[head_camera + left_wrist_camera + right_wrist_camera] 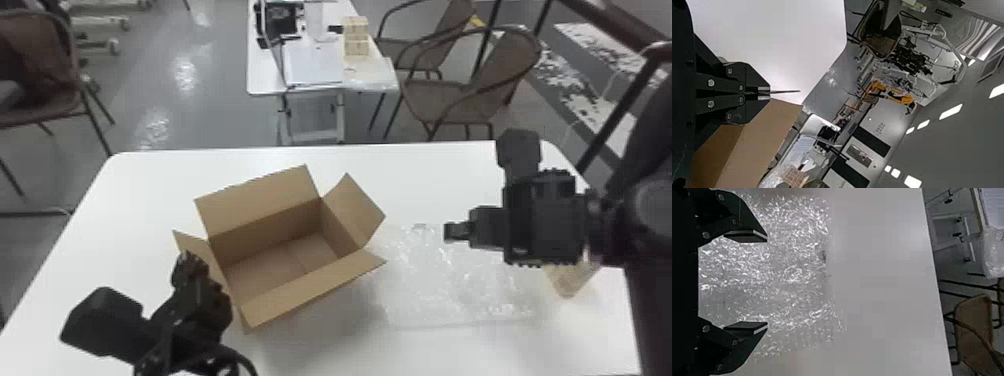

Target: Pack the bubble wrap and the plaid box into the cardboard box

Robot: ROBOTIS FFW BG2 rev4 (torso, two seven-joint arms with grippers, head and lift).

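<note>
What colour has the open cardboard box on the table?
The cardboard box is plain light brown, darker on its shaded inner walls; the head view shows it best.

Brown cardboard box point(311, 291), clear bubble wrap point(440, 285), pale tan plaid box point(568, 281), white table point(145, 195)

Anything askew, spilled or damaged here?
Nothing looks spilled or visibly damaged. Only the open cardboard box looks askew, sitting at an angle to the table; the bubble wrap lies beside it.

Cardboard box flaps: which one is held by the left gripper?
The left flap in the head view, pinched by the left gripper; the other three flaps are free.
</note>
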